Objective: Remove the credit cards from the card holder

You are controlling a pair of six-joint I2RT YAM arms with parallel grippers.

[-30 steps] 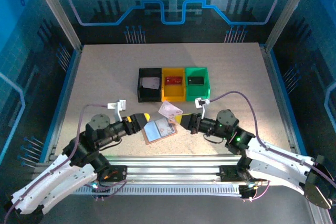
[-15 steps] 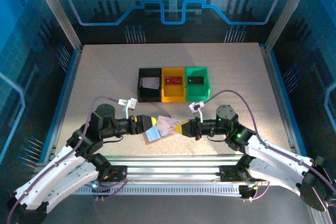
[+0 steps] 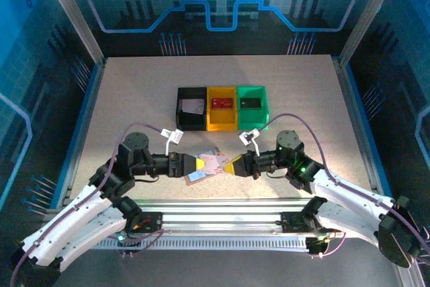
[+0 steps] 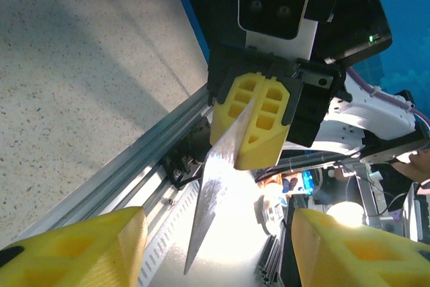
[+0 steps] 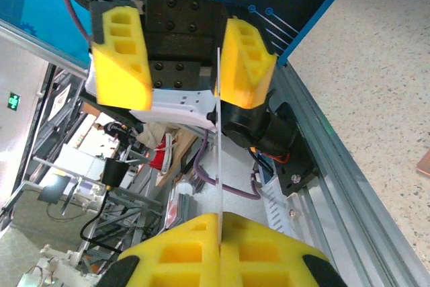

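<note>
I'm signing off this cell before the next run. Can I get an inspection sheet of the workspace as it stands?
Surface: speckled beige table, no spills seen.
Job's things: card holder open on the table below the claws; thin card raised between the claws; whitish card in the black bin; red card in the yellow bin; black card in the green bin.
Clutter: nothing seen.
Grippers: right claw shut on the thin card; left claw open, its fingers either side of that card.
Cables: a purple cable loops over each arm, off the cards.
Surroundings: blue-lit walls; aluminium rail at the front.
</note>
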